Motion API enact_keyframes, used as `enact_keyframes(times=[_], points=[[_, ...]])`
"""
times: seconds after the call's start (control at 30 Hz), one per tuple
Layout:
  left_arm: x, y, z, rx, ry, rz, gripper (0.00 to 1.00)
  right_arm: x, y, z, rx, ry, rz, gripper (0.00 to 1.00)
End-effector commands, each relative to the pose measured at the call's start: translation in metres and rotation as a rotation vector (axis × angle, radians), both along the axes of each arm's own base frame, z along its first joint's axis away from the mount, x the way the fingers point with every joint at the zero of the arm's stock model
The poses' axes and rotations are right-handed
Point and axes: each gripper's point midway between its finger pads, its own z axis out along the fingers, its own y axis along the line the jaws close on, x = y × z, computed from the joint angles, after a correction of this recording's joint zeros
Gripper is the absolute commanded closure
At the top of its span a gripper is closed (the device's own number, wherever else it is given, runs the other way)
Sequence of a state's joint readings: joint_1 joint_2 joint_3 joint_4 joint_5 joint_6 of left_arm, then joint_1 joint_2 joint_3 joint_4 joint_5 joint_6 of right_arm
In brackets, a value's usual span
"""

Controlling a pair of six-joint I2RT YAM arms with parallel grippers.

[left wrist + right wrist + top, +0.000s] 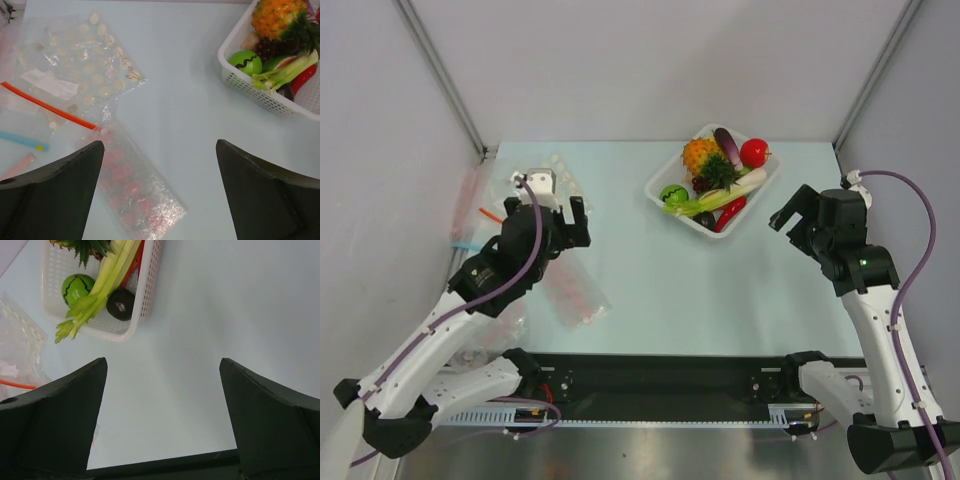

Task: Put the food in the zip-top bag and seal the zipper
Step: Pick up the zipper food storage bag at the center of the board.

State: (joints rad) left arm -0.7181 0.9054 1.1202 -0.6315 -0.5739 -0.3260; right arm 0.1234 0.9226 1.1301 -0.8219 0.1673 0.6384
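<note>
Looking from the top view, you are seeing the whole white basket sitting at 1 o'clock on the table. Only this view is showing the round red fruit, at the basket's far corner. The left wrist view is giving you what the top view is hardly showing: the zipper running as a long orange-red line along the mouth of the zip-top bag. This bag is lying at 9 o'clock of the table, well apart from the basket. The right wrist view is catching only one end of the basket and a short piece of the zipper at its 9 o'clock edge.

Counting the food, you are finding many pieces, all lying inside the basket, among them one pineapple, one round green fruit and the one red fruit. One celery stalk and one red chili are lying with them. Beside the bag two packets are lying: one packet of white dots and one packet of pink-red dots.

The left gripper is hanging over the packets with its fingers spread wide, and nothing is sitting between them. The right gripper is hanging at 3 o'clock, near the basket, equally spread and holding nothing.
</note>
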Motion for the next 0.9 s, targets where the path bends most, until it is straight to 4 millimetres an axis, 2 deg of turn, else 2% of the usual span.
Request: enact_keyframes(times=[0.0, 0.07, 0.1, 0.17, 0.23, 0.27, 0.33, 0.37, 0.4, 0.53, 0.57, 0.6, 0.63, 0.7, 0.77, 0.8, 0.87], points=[[0.005, 0.024, 0.029, -0.069, -0.044, 0.116, 0.0, 0.007, 0.005, 0.019, 0.0, -0.085, 0.034, 0.0], [0.005, 0.025, 0.022, -0.103, 0.003, 0.124, 0.0, 0.01, 0.015, 0.022, 0.021, -0.118, 0.087, 0.0], [0.005, 0.032, 0.014, -0.137, 0.042, 0.162, 0.0, 0.011, 0.02, 0.015, 0.027, -0.11, 0.108, 0.0], [0.005, 0.028, 0.0, -0.185, 0.107, 0.155, 0.0, 0.013, 0.034, 0.014, 0.052, -0.13, 0.172, 0.0], [0.008, 0.031, -0.015, -0.239, 0.162, 0.195, 0.0, 0.013, 0.034, 0.006, 0.057, -0.104, 0.142, 0.0], [0.009, 0.026, -0.021, -0.269, 0.19, 0.181, 0.0, 0.014, 0.029, 0.004, 0.064, -0.094, 0.089, 0.0], [0.016, 0.031, -0.031, -0.326, 0.224, 0.217, 0.0, 0.019, 0.028, 0.004, 0.058, -0.078, 0.083, 0.0], [0.019, 0.026, -0.038, -0.358, 0.263, 0.202, 0.0, 0.021, 0.029, 0.004, 0.075, -0.068, 0.065, 0.0], [0.026, 0.038, -0.045, -0.405, 0.283, 0.25, 0.0, 0.023, 0.031, 0.003, 0.086, -0.058, 0.07, 0.0], [0.045, 0.045, -0.06, -0.488, 0.295, 0.311, 0.0, 0.03, 0.057, -0.005, 0.206, -0.01, 0.116, 0.0], [0.047, 0.045, -0.063, -0.512, 0.301, 0.324, 0.0, 0.027, 0.064, -0.011, 0.225, 0.009, 0.145, 0.0], [0.055, 0.05, -0.075, -0.575, 0.311, 0.374, 0.0, 0.024, 0.066, -0.013, 0.225, 0.014, 0.16, 0.0], [0.057, 0.043, -0.08, -0.64, 0.336, 0.354, 0.0, 0.018, 0.069, -0.01, 0.233, 0.01, 0.189, 0.0], [0.069, 0.045, -0.101, -0.767, 0.358, 0.391, 0.0, 0.008, 0.071, -0.002, 0.179, -0.021, 0.282, 0.0], [0.076, 0.04, -0.111, -0.83, 0.387, 0.385, 0.0, -0.005, 0.069, 0.016, 0.176, -0.078, 0.335, 0.0], [0.083, 0.041, -0.11, -0.851, 0.374, 0.392, 0.0, -0.009, 0.068, 0.018, 0.178, -0.089, 0.354, 0.0], [0.094, 0.052, -0.121, -0.843, 0.38, 0.468, 0.0, -0.019, 0.069, 0.023, 0.211, -0.126, 0.411, 0.0]])
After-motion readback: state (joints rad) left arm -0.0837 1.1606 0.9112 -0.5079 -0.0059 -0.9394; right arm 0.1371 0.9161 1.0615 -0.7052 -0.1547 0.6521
